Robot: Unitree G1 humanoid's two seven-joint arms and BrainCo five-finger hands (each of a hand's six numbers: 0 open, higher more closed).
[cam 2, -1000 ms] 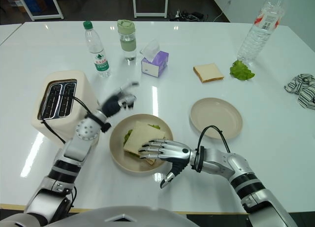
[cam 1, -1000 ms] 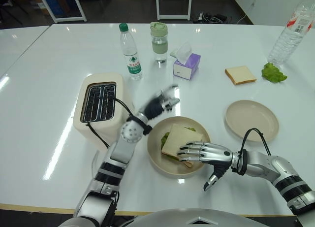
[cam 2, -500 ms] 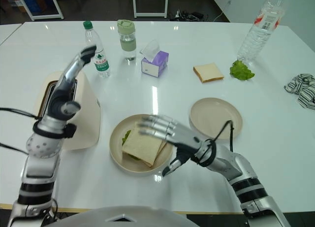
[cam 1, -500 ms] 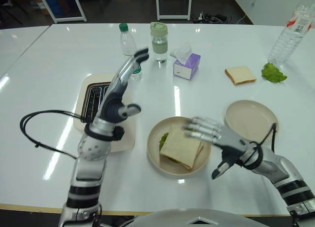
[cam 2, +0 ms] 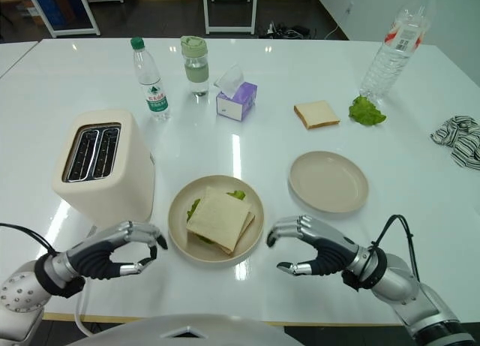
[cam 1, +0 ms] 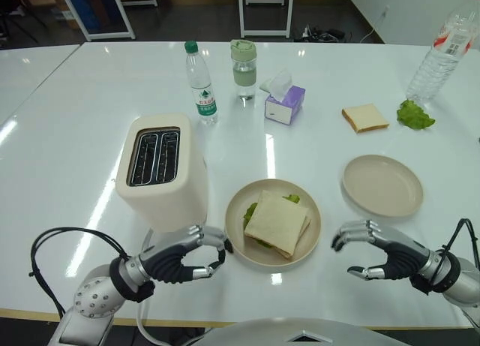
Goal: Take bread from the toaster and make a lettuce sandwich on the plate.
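- My left hand (cam 1: 180,257) and right hand (cam 1: 377,250) hover curled, holding nothing, either side of the plate (cam 1: 259,257).
- Sandwich (cam 1: 276,222) sits on it, top slice skewed; a careless bump could slide it off.

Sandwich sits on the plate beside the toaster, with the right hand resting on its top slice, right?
No. The sandwich sits on the plate beside the toaster, but the right hand is clear of it, curled and empty, right of the plate: left eye view.
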